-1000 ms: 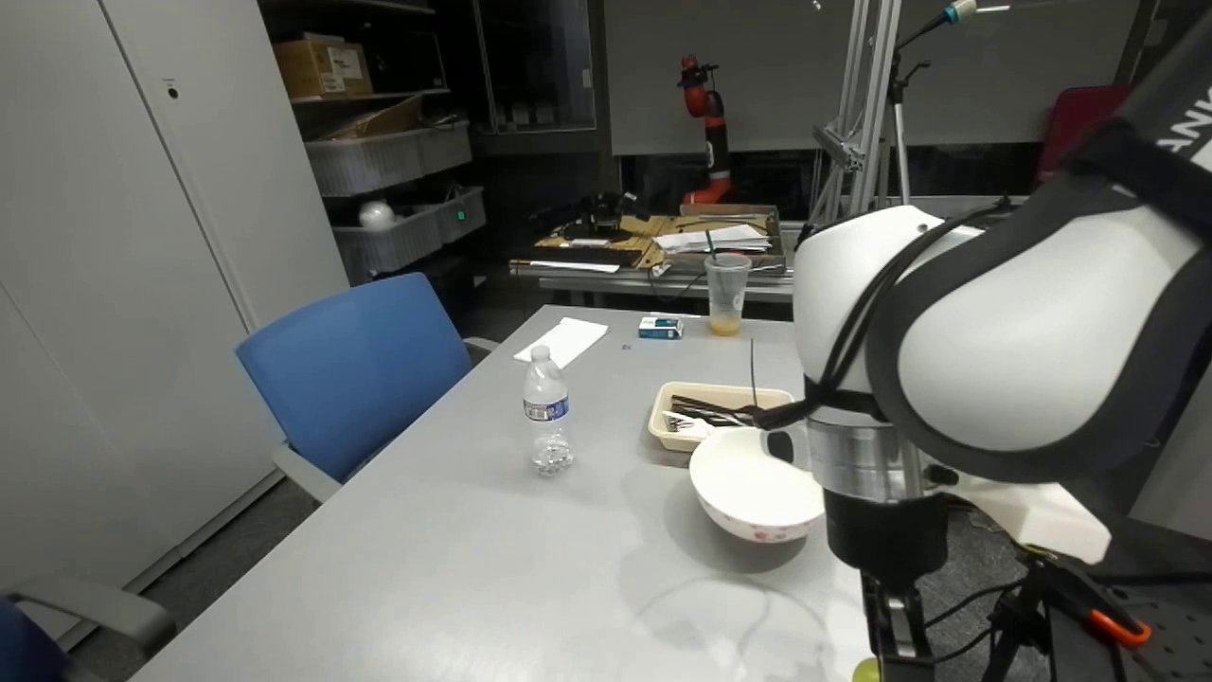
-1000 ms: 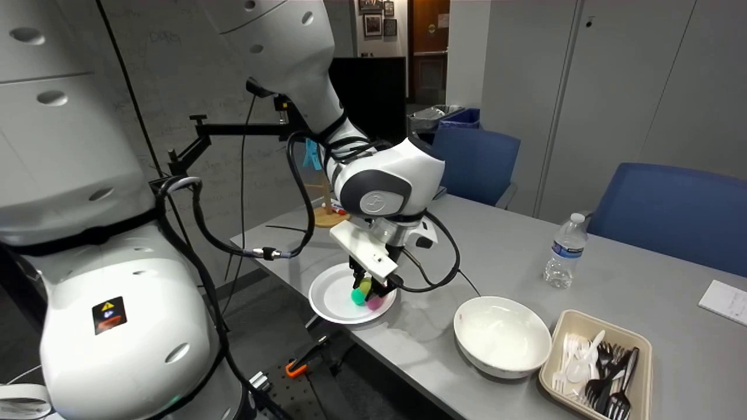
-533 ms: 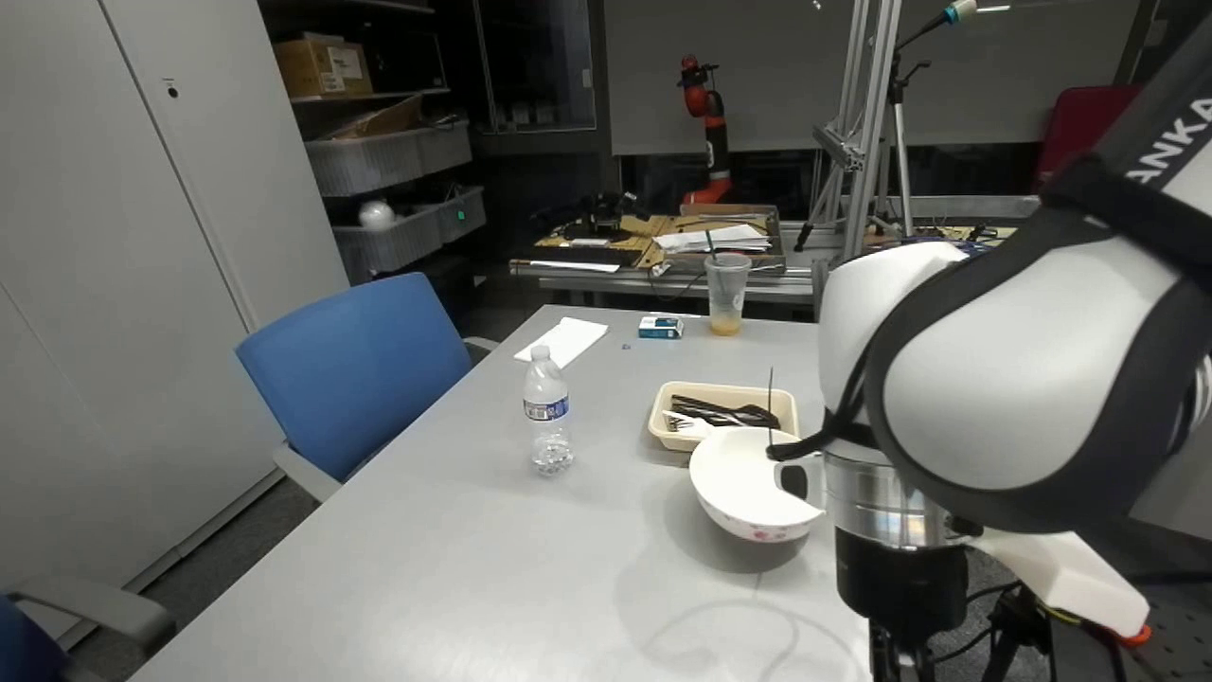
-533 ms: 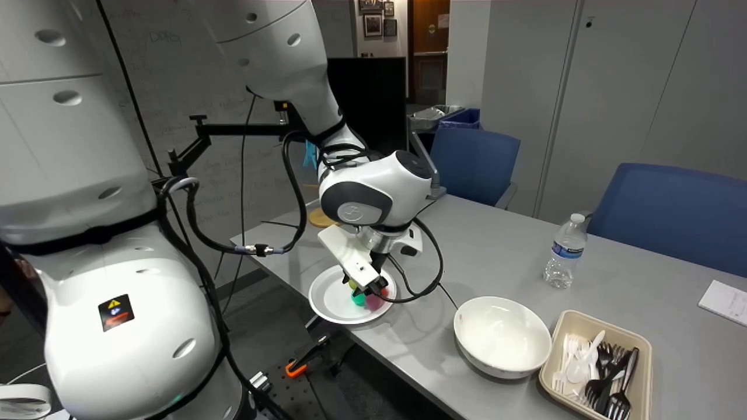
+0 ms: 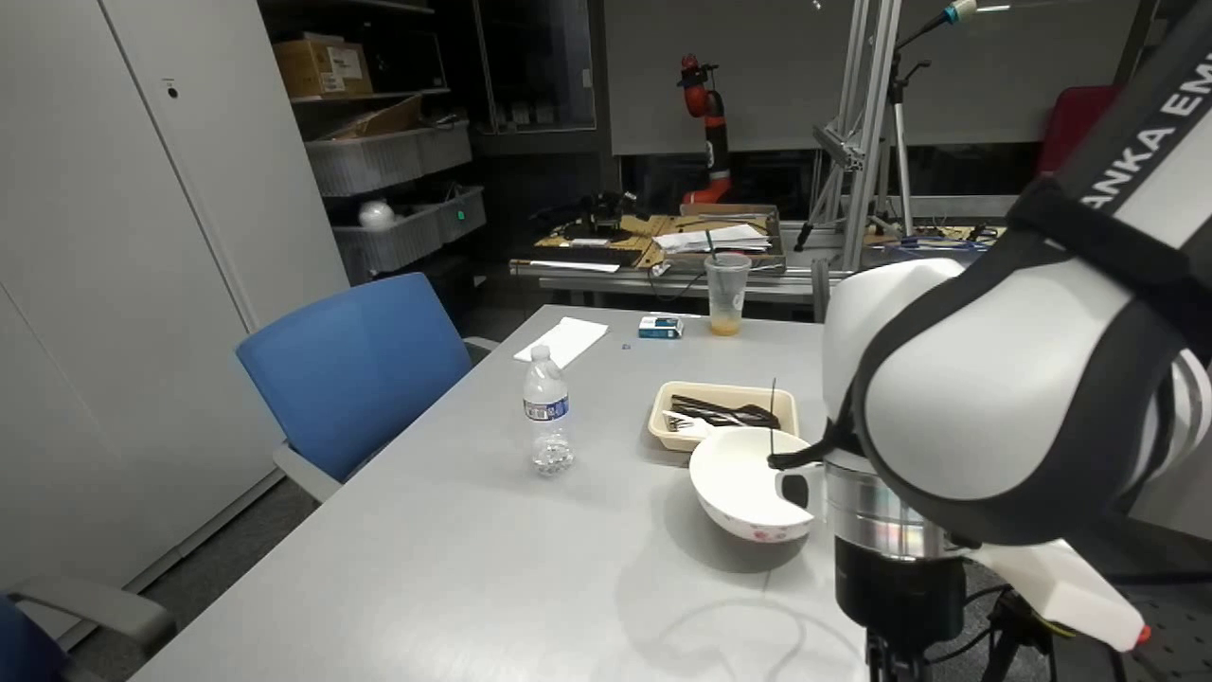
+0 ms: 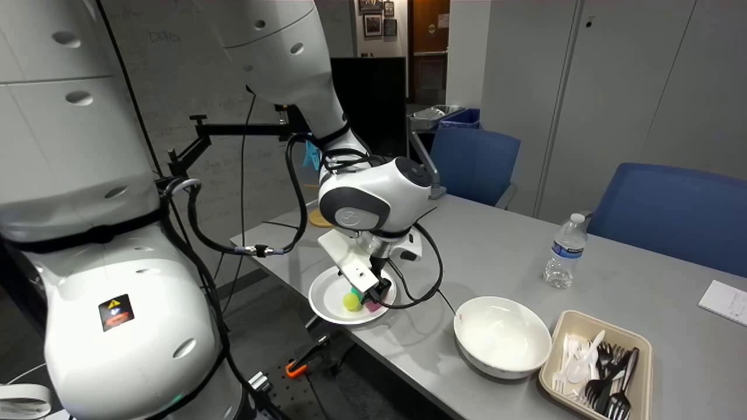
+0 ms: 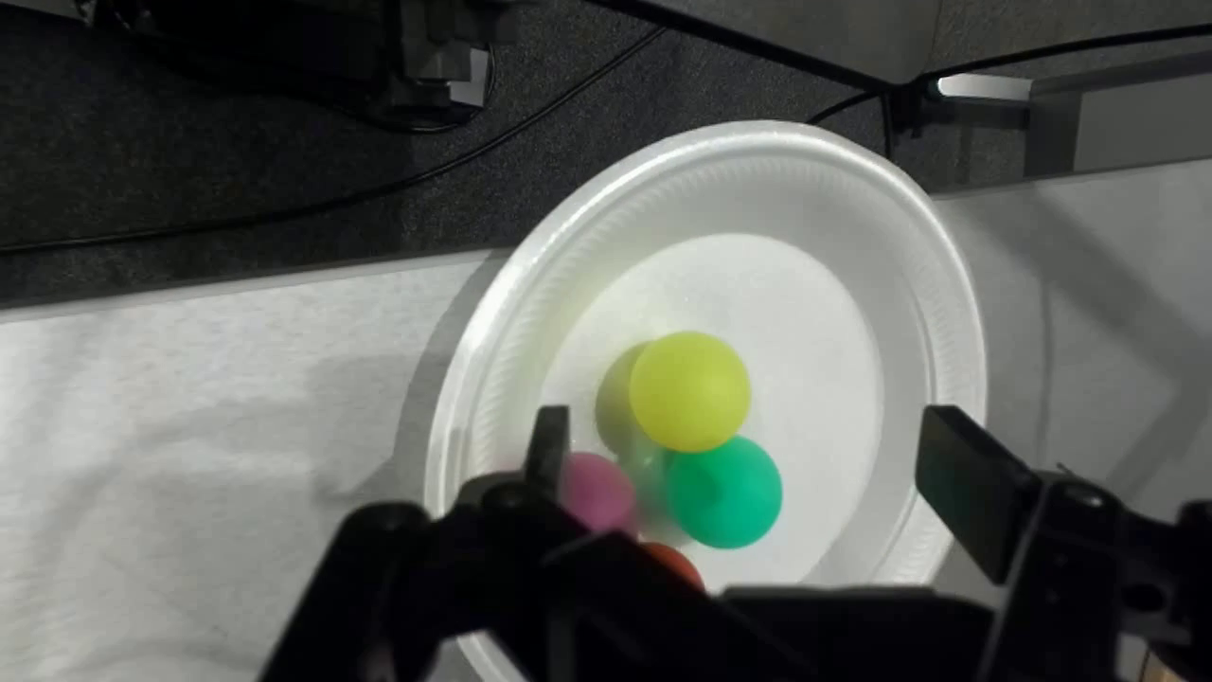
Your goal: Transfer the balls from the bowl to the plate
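Well — smooth balls dot the ribbed plate.

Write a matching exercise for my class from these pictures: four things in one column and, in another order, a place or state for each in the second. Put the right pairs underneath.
Column 1
1. Yellow ball
2. Gripper
3. White bowl
4. Water bottle

Column 2
A. next to the cutlery tray
B. upright and capped
C. on the plate, beside the green ball
D. with its jaws spread apart

Right pairs: 1-C, 2-D, 3-A, 4-B
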